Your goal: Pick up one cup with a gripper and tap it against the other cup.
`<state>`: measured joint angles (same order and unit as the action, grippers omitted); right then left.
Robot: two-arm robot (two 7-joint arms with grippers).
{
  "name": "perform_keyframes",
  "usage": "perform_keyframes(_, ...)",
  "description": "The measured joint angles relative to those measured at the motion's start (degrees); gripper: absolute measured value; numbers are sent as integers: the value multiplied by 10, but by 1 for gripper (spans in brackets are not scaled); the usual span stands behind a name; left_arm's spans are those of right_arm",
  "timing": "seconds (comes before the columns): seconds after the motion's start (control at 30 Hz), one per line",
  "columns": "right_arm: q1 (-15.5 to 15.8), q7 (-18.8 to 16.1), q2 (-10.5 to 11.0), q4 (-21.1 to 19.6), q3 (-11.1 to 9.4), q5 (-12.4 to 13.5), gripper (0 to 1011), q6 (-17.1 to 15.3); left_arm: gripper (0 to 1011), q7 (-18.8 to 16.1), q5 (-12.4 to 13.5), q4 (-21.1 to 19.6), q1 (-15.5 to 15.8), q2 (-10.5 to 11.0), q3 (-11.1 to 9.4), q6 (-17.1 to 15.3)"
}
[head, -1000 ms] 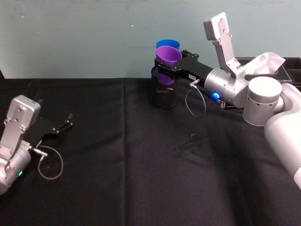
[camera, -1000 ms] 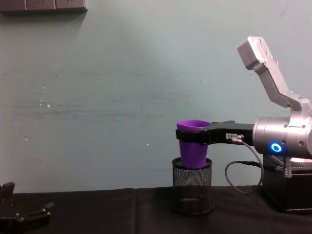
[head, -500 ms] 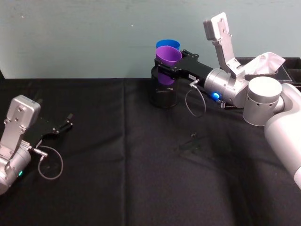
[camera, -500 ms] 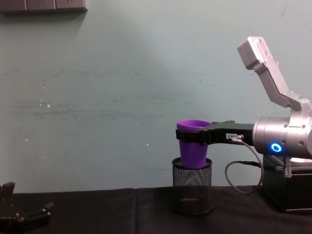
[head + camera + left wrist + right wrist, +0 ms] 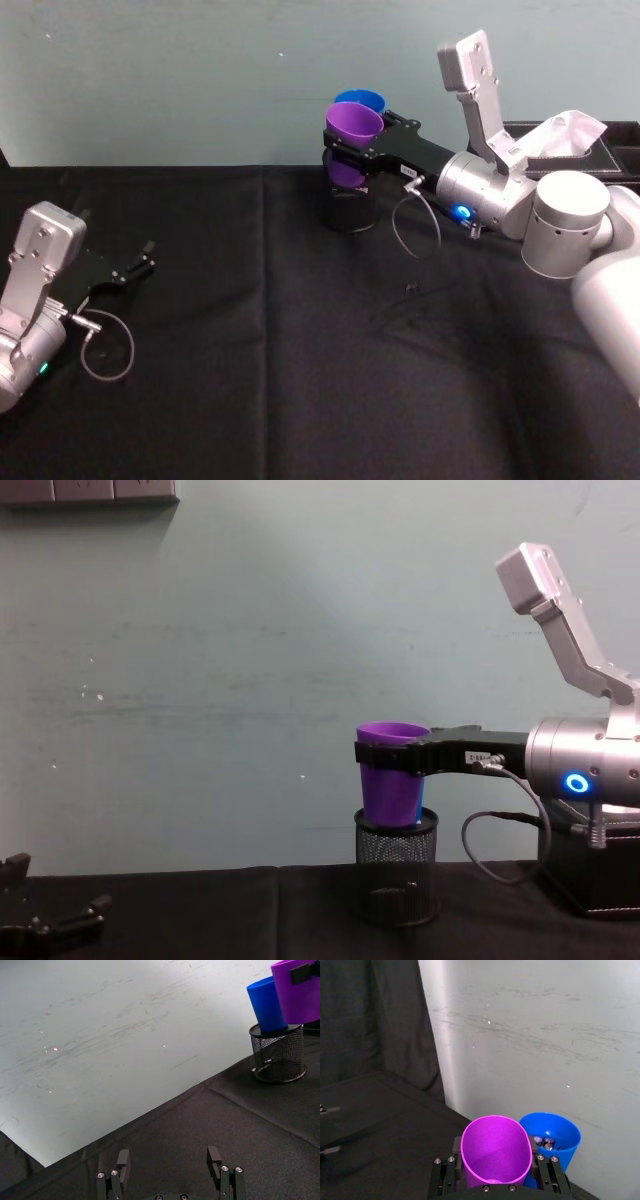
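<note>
Gripper (image 5: 351,140) holds purple cup (image 5: 355,121) beside blue cup (image 5: 362,99).

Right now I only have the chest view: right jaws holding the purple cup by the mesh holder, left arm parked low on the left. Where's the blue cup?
Observer: Head view puts the blue cup directly behind the purple cup that the right gripper holds, on the wall side.
Operator: Standing on the table?
Observer: No. The left wrist view shows it standing on top of the mesh holder.
Operator: Is it empty?
Observer: No. The right wrist view looks down into it, and a few small items lie at the bottom; I can't tell what they are.
</note>
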<state>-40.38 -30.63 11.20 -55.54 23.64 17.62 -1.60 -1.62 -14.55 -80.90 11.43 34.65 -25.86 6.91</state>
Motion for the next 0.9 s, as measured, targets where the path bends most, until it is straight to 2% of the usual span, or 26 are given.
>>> perform_keyframes(0.3,47,1,31,-90,4,20,723,-34,1000,0,0,0,0,0,0,0)
perform_keyframes(0.47,81,4,56,-149,4,32,723,-49,1000,0,0,0,0,0,0,0)
perform_keyframes(0.67,119,10,83,-205,4,44,723,-57,1000,0,0,0,0,0,0,0)
perform_keyframes(0.9,154,18,107,-244,5,53,723,-55,1000,0,0,0,0,0,0,0)
